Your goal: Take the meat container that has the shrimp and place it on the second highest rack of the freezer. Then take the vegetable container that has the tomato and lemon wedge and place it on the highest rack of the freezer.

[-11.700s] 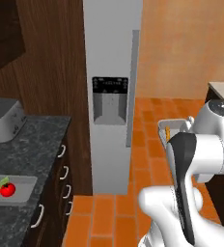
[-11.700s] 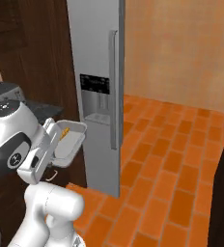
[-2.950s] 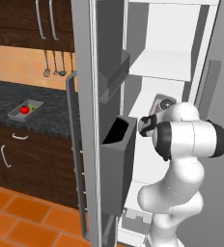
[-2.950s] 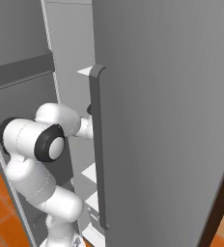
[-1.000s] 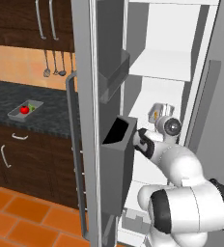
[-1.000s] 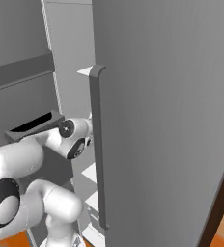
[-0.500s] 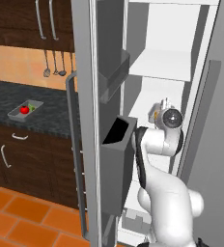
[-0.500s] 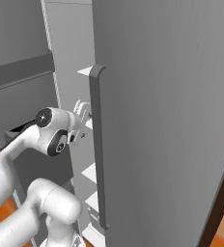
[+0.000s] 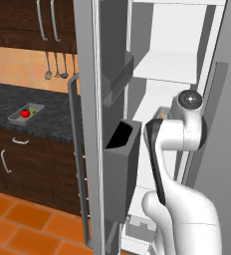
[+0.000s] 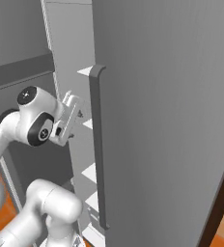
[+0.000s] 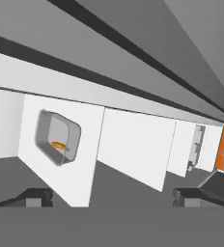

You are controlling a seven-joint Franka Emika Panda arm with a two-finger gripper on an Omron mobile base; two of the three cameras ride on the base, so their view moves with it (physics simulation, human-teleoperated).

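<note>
We see the meat container (image 11: 57, 137), a grey rounded-corner tray, sitting flat on a white freezer rack (image 11: 61, 159) with the thin curved orange shrimp (image 11: 59, 144) inside it. Our claw (image 11: 111, 198) is spread wide and holds nothing, its dark fingertips (image 11: 34, 197) apart from the tray. On the dark speckled counter (image 9: 48, 117) the vegetable container (image 9: 26, 112) carries a glossy red tomato (image 9: 25, 113) beside a green lemon wedge (image 9: 33, 110). Smooth white racks line the freezer (image 9: 174, 69); grey door bins (image 9: 118, 79) stand near our arm.
</note>
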